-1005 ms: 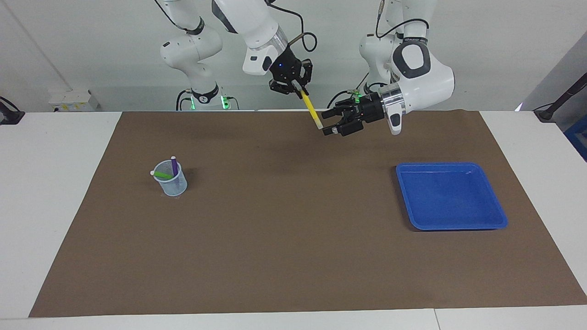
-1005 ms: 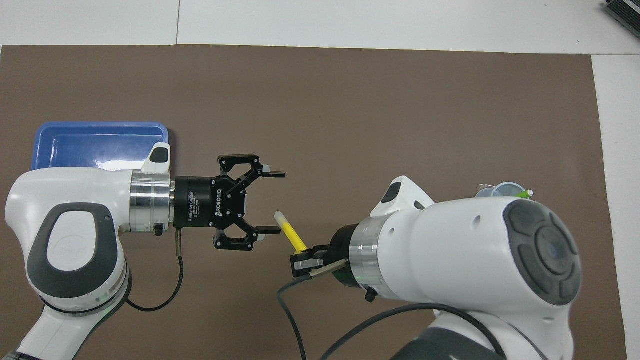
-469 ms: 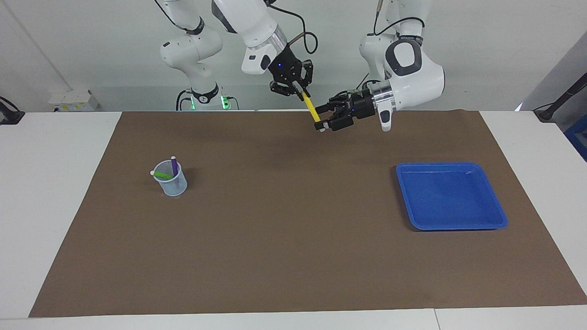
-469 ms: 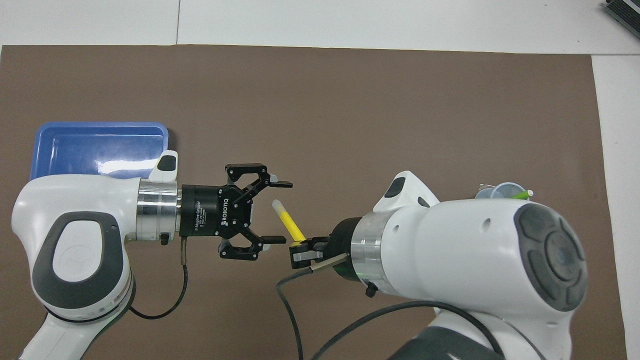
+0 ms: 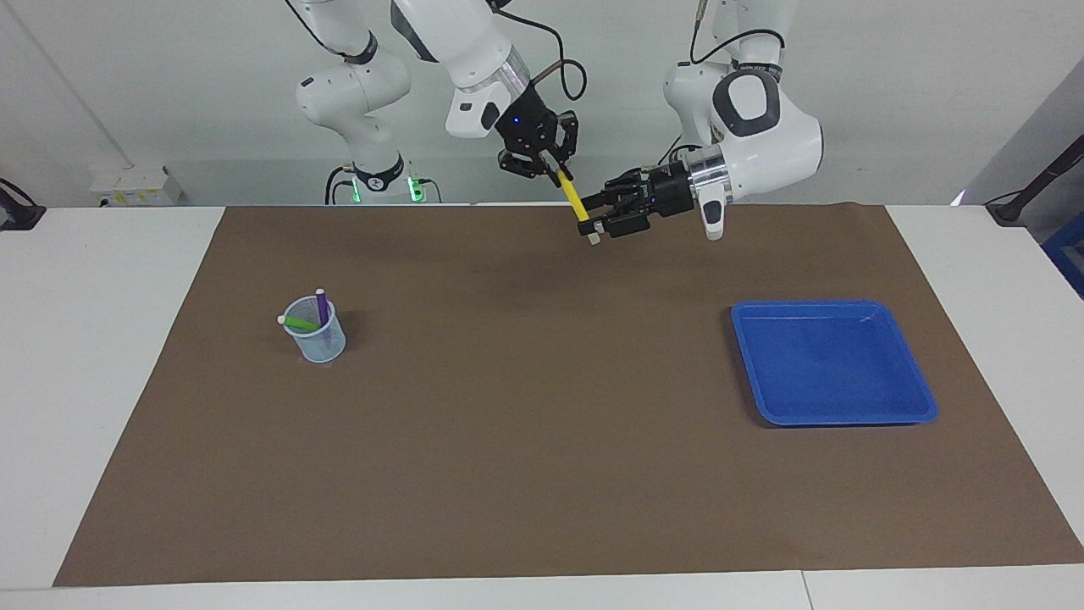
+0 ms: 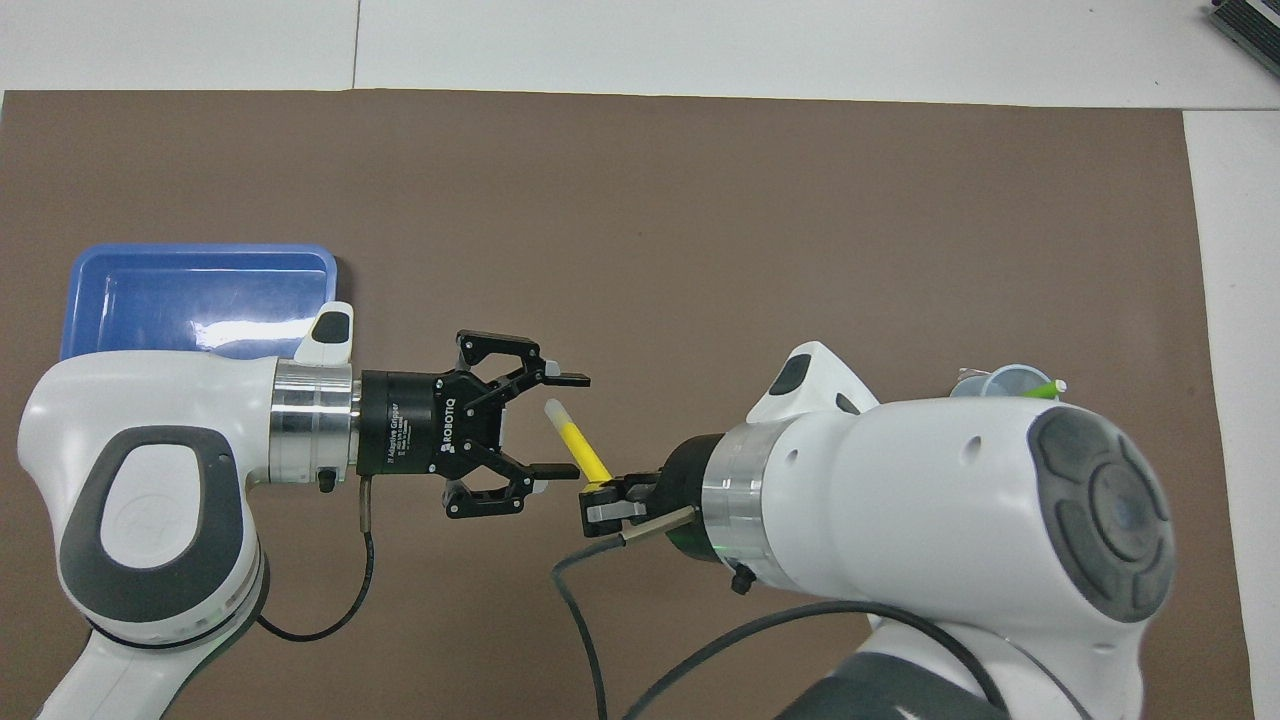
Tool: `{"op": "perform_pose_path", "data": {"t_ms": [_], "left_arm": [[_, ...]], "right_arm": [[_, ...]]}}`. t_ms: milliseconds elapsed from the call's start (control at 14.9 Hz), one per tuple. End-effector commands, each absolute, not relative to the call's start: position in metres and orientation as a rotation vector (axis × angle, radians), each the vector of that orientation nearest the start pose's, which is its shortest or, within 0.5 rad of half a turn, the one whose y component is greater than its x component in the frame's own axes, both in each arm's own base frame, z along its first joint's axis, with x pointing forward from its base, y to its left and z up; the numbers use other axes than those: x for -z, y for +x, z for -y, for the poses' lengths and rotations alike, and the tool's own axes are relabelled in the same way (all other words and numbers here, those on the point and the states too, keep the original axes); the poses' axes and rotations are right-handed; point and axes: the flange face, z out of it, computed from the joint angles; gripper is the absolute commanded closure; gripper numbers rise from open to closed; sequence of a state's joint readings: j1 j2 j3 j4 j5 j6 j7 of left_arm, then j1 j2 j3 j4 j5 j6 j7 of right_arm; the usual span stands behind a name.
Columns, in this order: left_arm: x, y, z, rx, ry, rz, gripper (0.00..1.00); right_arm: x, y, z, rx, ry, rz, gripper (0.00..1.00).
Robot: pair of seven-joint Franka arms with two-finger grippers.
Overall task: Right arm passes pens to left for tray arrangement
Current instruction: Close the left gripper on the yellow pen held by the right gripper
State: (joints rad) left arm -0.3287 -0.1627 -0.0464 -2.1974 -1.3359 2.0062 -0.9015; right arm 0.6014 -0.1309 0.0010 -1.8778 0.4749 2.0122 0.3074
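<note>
- The yellow pen (image 6: 579, 448) hangs in the air over the mat, at the robots' edge of it; its upper end is pinched in the right gripper (image 5: 546, 167) and its pale end points down and toward the left arm.
- The left gripper (image 6: 560, 425) has its fingers spread on both sides of the pen's lower part, with gaps visible in the overhead view — it does not grip the pen yet.
- To do this step well, I think the left gripper should close on the yellow shaft just above the pale end, well apart from the right gripper, so that the two do not touch.
- The right gripper should let go only after the left one holds the pen firmly — otherwise the pen may fall on the mat (image 5: 542, 440).
- The pen is tilted, so the closing fingers may push it sideways; a slow closing seems safer.
- The purple pen (image 5: 322, 307) and the green pen (image 5: 298, 323) wait in the cup (image 5: 320, 342), toward the right arm's end of the table.
- The tray (image 5: 919, 411) lies toward the left arm's end, with no pen in it, so most of the task is left.
</note>
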Motion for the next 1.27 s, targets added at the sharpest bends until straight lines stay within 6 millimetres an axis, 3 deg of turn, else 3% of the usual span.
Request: {"op": "perform_pose_path", "data": {"t_ms": [0, 201, 402, 670, 871, 1072, 1206], "left_arm": [[-0.492, 0.448, 0.243, 0.853, 1.697, -1.162, 0.28], [-0.493, 0.448, 0.242, 0.851, 1.700, -1.161, 0.31], [-0.495, 0.446, 0.242, 0.855, 1.705, -1.150, 0.42], [-0.497, 0.444, 0.242, 0.844, 1.726, -1.143, 0.47], [-0.498, 0.444, 0.241, 0.838, 1.736, -1.140, 0.56], [-0.502, 0.439, 0.244, 0.815, 1.781, -1.119, 0.88], [-0.505, 0.435, 0.250, 0.811, 1.792, -1.108, 1.00]], "right_arm": [[-0.598, 0.431, -0.328, 0.080, -2.623, 0.187, 1.00], [-0.598, 0.431, -0.328, 0.080, -2.623, 0.187, 1.00], [-0.598, 0.431, -0.328, 0.080, -2.623, 0.187, 1.00], [-0.598, 0.431, -0.328, 0.080, -2.623, 0.187, 1.00], [-0.598, 0.431, -0.328, 0.080, -2.623, 0.187, 1.00], [-0.598, 0.432, -0.328, 0.082, -2.624, 0.190, 1.00], [-0.597, 0.431, -0.328, 0.080, -2.626, 0.188, 1.00]]}}
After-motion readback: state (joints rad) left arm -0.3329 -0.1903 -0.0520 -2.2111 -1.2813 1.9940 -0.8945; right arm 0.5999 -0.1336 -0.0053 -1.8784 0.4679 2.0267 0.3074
